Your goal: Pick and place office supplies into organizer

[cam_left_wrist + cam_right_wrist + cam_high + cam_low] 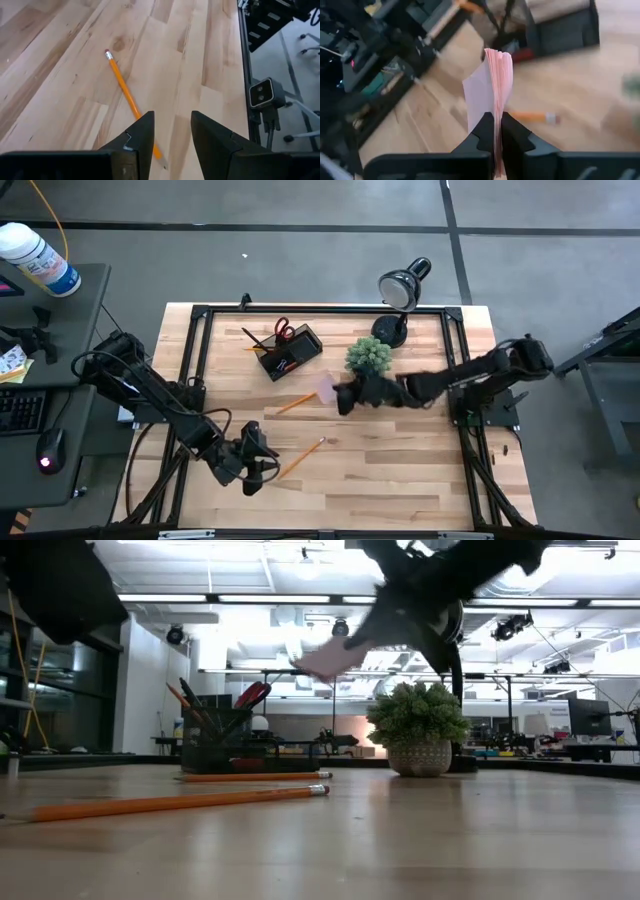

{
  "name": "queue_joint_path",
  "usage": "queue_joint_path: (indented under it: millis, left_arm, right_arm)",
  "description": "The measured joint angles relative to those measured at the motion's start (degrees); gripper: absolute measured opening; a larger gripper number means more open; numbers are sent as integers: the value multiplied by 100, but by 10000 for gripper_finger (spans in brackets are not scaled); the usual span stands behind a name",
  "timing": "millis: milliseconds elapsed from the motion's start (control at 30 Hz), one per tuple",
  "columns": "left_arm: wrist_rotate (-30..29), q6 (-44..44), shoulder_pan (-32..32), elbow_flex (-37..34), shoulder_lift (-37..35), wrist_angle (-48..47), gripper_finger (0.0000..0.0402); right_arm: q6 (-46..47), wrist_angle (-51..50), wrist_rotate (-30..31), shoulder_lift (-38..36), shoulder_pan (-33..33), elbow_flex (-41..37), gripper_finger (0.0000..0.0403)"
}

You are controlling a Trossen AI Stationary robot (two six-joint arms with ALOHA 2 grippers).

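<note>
- Centrally, a pink sticky-note pad (pixel 496 85) is pinched edge-on by the right gripper (pixel 345 396), raised above the tabletop (pixel 400 470) near the plant (pixel 369 356).
- Scissors (pixel 283 330) are held in the organizer (pixel 288 352) (far-left area).
- The left gripper (pixel 171 131) is parted beside a pencil (pixel 131 102) near the front edge.

pink sticky-note pad (pixel 496 95) is up in the air, pinched edge-on. dark rectangular organizer box (pixel 288 352) already has red-handled scissors (pixel 283 330) and pens standing in it. two orange pencils on the wood: one (pixel 293 404) near the organizer, one (pixel 301 459) further out.
</note>
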Motion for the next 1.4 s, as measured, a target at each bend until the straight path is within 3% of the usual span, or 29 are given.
queue_joint_path:
  millis: [333, 567, 900, 1133, 1400]
  left_arm:
    - [7, 206, 0, 0, 0, -64, 117]
    - [20, 478, 0, 0, 0, -72, 117]
    - [-83, 510, -2, 0, 0, -96, 117]
    - [-83, 509, 0, 0, 0, -91, 117]
    - [-83, 507, -2, 0, 0, -90, 117]
  right_arm:
    - [-1651, -2659, -341, 778, -1458, 2634, 5]
    - [-1701, -3741, -772, 1855, -2219, 3978, 5]
    - [-1750, -4716, -533, 3258, -2464, 5670, 7]
    - [-1851, -4956, -628, 3859, -2605, 6194, 6]
    - [-1434, -4703, -1034, 4067, -2641, 6225, 7]
